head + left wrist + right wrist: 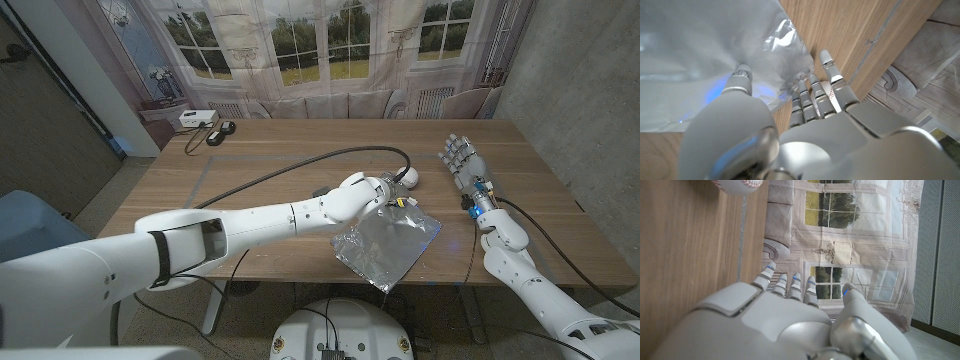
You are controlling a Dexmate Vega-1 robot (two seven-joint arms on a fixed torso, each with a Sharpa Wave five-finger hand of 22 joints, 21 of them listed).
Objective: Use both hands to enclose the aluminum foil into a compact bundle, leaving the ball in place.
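Foil sheet at the table's near edge, left hand on its far edge.
The aluminum foil overhangs the near edge of the table; the left hand is open at its far edge. The ball sits just beyond. The right hand stands well right, fingers spread, holding nothing.

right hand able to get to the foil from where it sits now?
Probably yes. The right hand stands open beside the aluminum foil sheet, with bare table between them. The left hand is already on the foil's far edge, and the baseball sits beyond it.
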